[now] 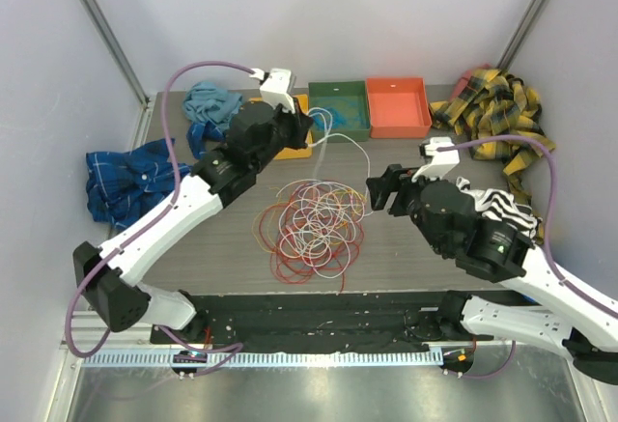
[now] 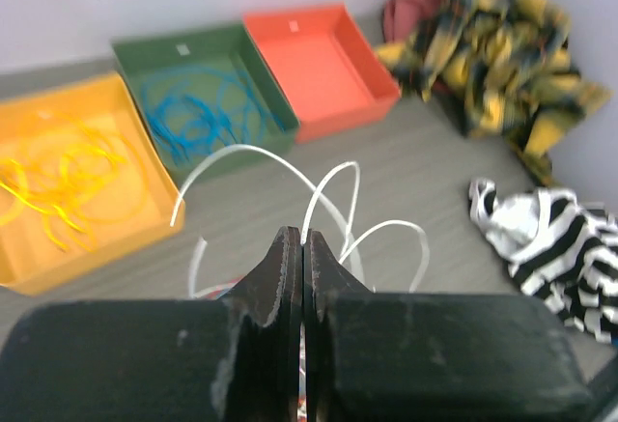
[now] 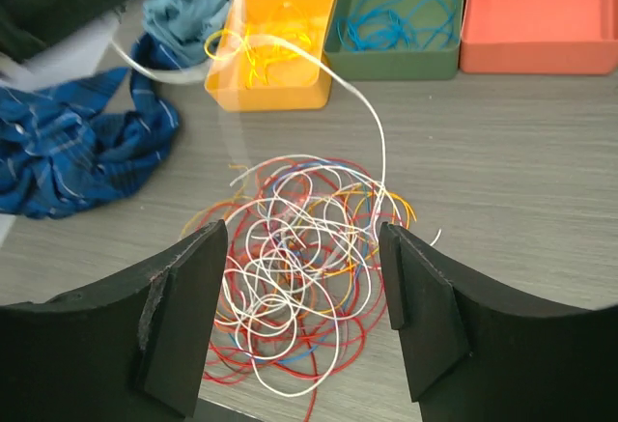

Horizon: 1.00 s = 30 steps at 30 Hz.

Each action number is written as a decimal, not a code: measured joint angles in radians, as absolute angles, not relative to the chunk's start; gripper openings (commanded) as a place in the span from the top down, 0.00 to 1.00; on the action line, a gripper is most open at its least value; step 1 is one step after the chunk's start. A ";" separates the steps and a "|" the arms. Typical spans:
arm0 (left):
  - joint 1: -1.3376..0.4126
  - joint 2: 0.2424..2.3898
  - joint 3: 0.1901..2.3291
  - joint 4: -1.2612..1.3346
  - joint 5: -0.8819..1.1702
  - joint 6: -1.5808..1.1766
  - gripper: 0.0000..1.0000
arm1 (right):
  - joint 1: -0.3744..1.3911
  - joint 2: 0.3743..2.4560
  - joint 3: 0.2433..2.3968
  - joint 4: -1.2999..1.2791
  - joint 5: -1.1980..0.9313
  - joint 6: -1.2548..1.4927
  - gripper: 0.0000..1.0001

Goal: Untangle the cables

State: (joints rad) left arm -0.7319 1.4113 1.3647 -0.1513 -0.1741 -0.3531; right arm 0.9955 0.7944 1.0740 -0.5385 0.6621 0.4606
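Observation:
The cables (image 1: pixel 314 229) lie in a loose tangle of red, white, orange and yellow loops in the middle of the table, also in the right wrist view (image 3: pixel 299 287). My left gripper (image 1: pixel 310 131) hangs above the far edge of the tangle, over the yellow tray. Its jaws (image 2: pixel 304 243) are shut on a white cable (image 2: pixel 333 185) that comes out at the tips. That white cable (image 3: pixel 372 123) rises from the tangle toward the left gripper. My right gripper (image 1: pixel 379 190) stands open just right of the pile, and its fingers (image 3: pixel 208 248) frame the tangle without touching it.
Three trays stand at the back: a yellow tray (image 2: pixel 87 258) with yellow wires, a green tray (image 1: pixel 338 108) with blue wires, and an orange tray (image 1: pixel 398 106). Blue cloths (image 1: pixel 126 181) lie left, a yellow plaid cloth (image 1: pixel 497 113) back right, a striped cloth (image 1: pixel 502 205) under the right arm.

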 measured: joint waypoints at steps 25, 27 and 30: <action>-0.841 1.354 1.475 -0.326 -0.189 -0.324 1.00 | 0.991 1.097 1.004 -0.035 0.644 0.278 0.36; -0.850 1.354 1.475 -0.334 -0.186 -0.324 1.00 | 0.984 1.115 1.005 -0.010 0.644 0.267 0.36; -0.858 1.353 1.475 -0.346 -0.181 -0.324 1.00 | 0.966 1.131 1.006 0.019 0.645 0.260 0.40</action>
